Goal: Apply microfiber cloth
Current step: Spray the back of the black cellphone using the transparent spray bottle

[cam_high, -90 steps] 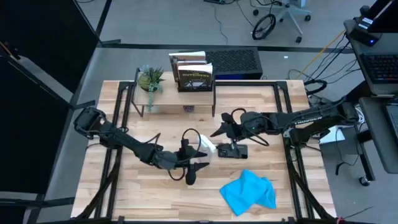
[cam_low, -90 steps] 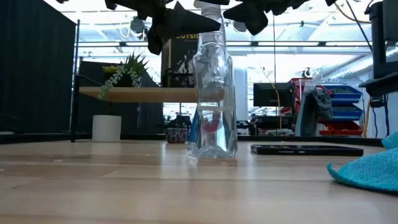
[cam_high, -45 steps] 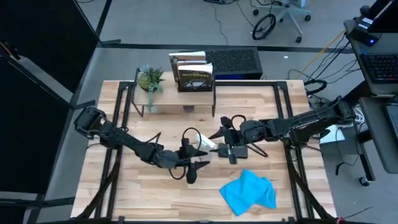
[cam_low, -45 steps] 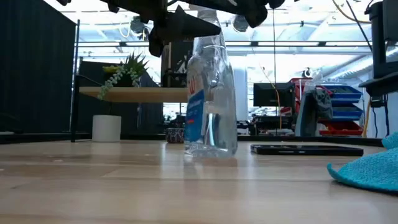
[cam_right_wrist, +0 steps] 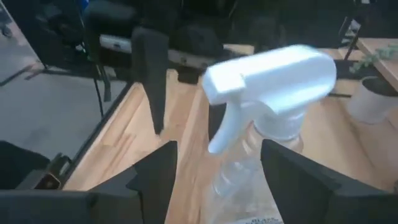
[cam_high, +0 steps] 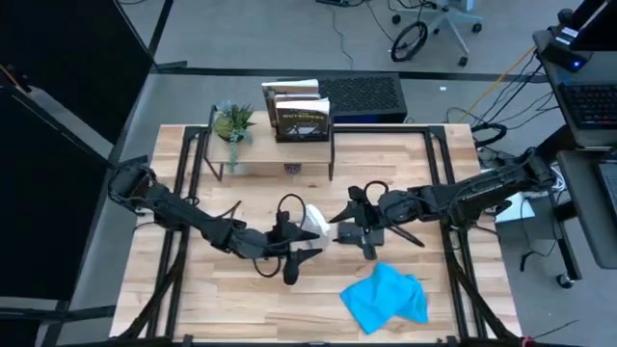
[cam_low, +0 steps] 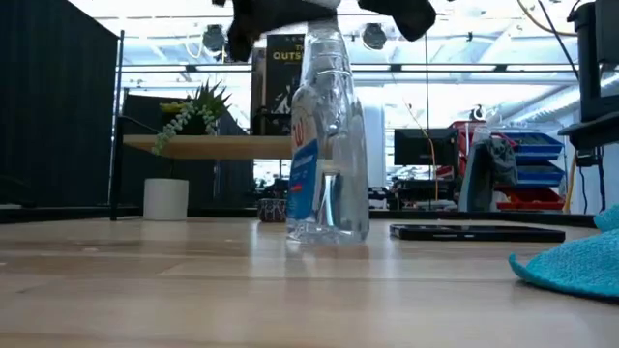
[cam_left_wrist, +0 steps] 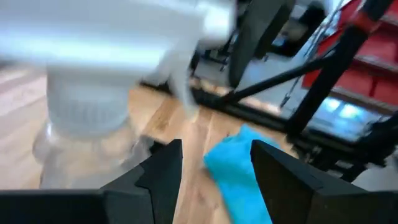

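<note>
The turquoise microfiber cloth lies crumpled on the table near its front edge, right of centre, and no gripper touches it. A clear spray bottle with a white trigger head stands upright on its base at the table's middle. My left gripper is open just left of and nearer than the bottle, facing the cloth. My right gripper is open at the bottle's right, its fingers apart but not around the bottle's neck. A black phone lies flat under the right gripper.
A small shelf with a potted plant and standing books is at the table's far side. Black frame rails run along the left and right edges. Bare wood lies between the bottle and the front edge.
My right gripper has gone toward the near edge and toward the bottle, coming over the phone. The bottle has turned about on its base where it stands, so that its label now faces the near edge. The cloth has stayed where it was.
</note>
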You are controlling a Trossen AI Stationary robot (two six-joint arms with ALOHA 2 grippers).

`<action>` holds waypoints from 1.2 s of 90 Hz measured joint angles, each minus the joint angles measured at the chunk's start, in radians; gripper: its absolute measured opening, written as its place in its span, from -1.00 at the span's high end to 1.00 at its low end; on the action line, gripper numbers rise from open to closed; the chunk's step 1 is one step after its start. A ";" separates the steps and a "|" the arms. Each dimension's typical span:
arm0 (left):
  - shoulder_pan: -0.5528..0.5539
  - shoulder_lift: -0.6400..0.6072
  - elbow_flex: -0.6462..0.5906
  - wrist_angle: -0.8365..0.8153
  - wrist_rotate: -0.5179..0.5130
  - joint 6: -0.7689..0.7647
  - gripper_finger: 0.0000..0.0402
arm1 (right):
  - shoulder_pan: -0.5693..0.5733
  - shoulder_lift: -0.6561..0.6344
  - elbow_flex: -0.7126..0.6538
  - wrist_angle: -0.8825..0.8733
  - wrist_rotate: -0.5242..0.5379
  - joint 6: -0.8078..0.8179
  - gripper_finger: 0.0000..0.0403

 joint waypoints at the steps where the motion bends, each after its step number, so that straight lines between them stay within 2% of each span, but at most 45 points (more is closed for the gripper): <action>1: 0.000 -0.002 0.000 -0.001 0.000 0.000 0.11 | 0.001 0.001 0.000 0.001 0.000 -0.001 -0.07; 23: -0.004 -0.012 0.000 -0.117 -0.002 -0.001 0.11 | 0.014 0.073 0.000 0.046 0.003 0.003 -0.07; 41: 0.014 -0.007 0.000 -0.135 -0.013 -0.001 0.11 | 0.029 0.097 0.000 0.098 -0.002 -0.011 -0.07; 56: 0.011 -0.011 0.000 -0.147 -0.013 0.000 0.11 | 0.028 0.038 -0.001 -0.027 -0.001 0.002 -0.07; 75: -0.002 -0.104 0.000 -0.334 -0.039 -0.001 0.11 | 0.033 -0.002 0.000 -0.230 0.005 0.129 -0.07; 81: -0.005 -0.120 0.001 -0.391 -0.048 -0.002 0.11 | 0.039 0.022 0.000 -0.279 0.070 0.129 -0.07; 97: -0.004 -0.074 -0.016 -0.415 -0.055 -0.070 0.11 | 0.010 0.115 -0.001 -0.304 0.418 0.031 -0.07; 102: -0.007 -0.045 -0.016 -0.414 -0.055 -0.103 0.11 | -0.023 0.148 -0.001 -0.275 0.438 -0.013 -0.07; 108: -0.023 -0.023 -0.017 -0.415 -0.055 -0.141 0.11 | -0.069 0.184 -0.001 -0.246 0.411 -0.052 -0.07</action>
